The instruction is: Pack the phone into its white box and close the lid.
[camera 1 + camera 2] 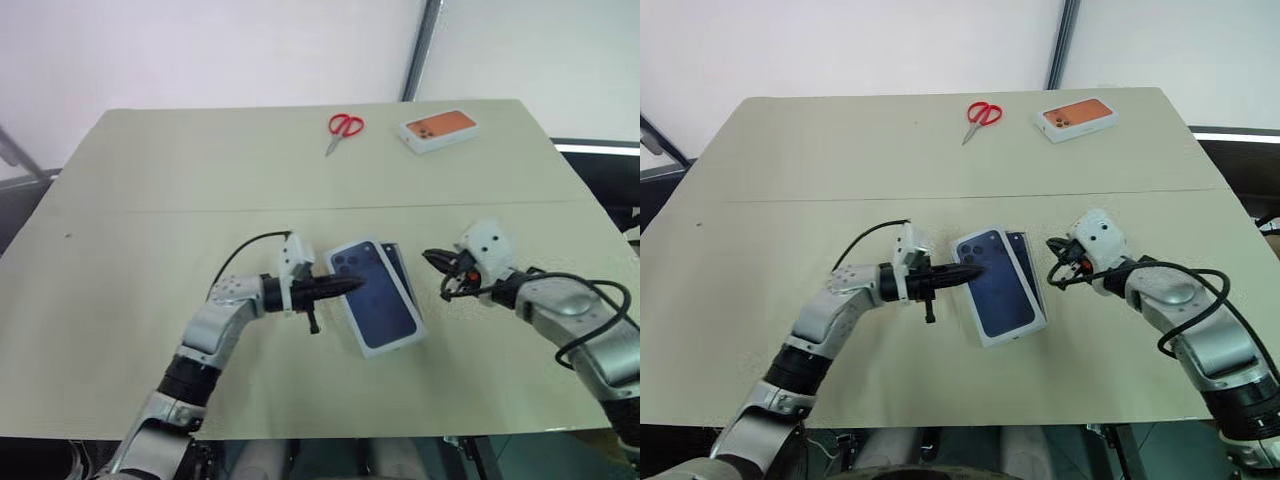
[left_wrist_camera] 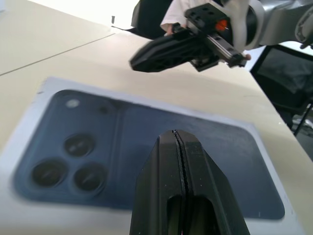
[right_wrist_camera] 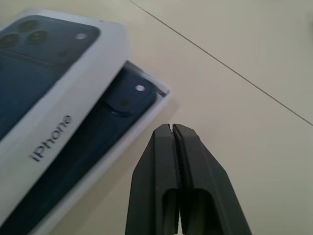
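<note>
Your left gripper point(image 1: 352, 285) has its two black fingers pressed together with nothing between them; it points level across the table, and its tip sits over the printed face of the lid point(image 1: 375, 297), a white rectangular cardboard cover showing a dark blue phone picture. You cannot tell from the head views whether the tip touches that face. Your right gripper point(image 1: 432, 258) is also fully closed and empty, held just beside the far right edge of the stack and clear of it. The lid lies askew over the white box point(image 3: 161, 100), a shallow white cardboard tray, leaving one long strip of the tray uncovered on the right gripper's side. In that strip you see the phone point(image 3: 124, 105), a slim dark navy-blue smartphone, lying in the tray with its camera cluster at the exposed corner. The stack rests near the middle of the beige table point(image 1: 150, 200). Well apart at the far edge lie red-handled scissors point(image 1: 344, 129) and a white box with an orange phone picture point(image 1: 438, 129).
</note>
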